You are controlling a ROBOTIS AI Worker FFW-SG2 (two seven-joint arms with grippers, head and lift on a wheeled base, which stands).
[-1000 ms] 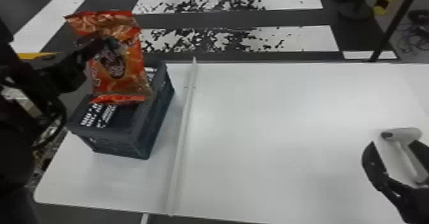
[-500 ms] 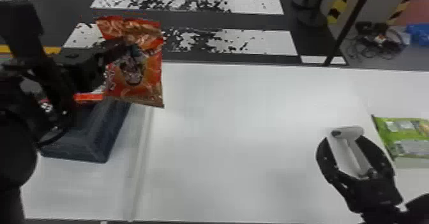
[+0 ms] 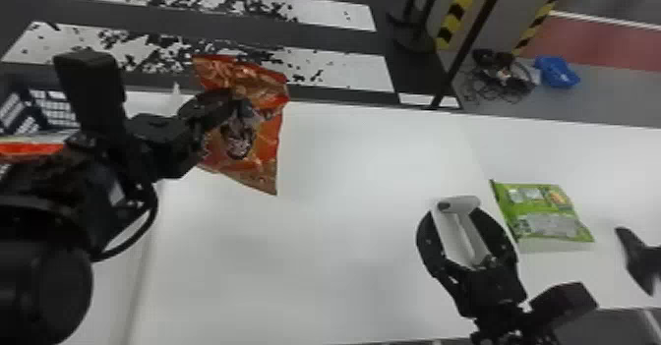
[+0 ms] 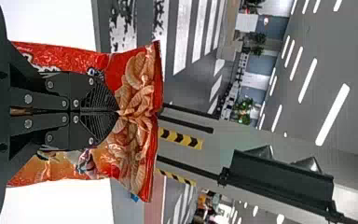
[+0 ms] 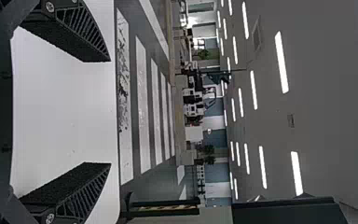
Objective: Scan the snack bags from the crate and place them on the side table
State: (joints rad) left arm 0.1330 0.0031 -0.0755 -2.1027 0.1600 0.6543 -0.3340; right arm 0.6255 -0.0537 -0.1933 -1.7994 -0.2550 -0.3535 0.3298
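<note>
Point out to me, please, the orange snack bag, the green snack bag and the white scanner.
Orange snack bag (image 3: 258, 147): head view, lower half of its printed face.
Green snack bag (image 3: 547, 215): head view, middle of its upper face.
White scanner (image 3: 465, 204): head view, its head.

The left arm (image 3: 44, 280) is black, with a rounded, glossy bulk near its lower end and a boxy block (image 3: 91, 86) higher up. A black cable (image 3: 147, 226) loops off its side. The left gripper (image 3: 241, 104) is black too, with round silvery screws (image 4: 28, 99) and finely ribbed tips. The right wrist's fingers (image 5: 81, 30) have slatted sides, rough dark pads (image 5: 58, 186) and bright screws.
</note>
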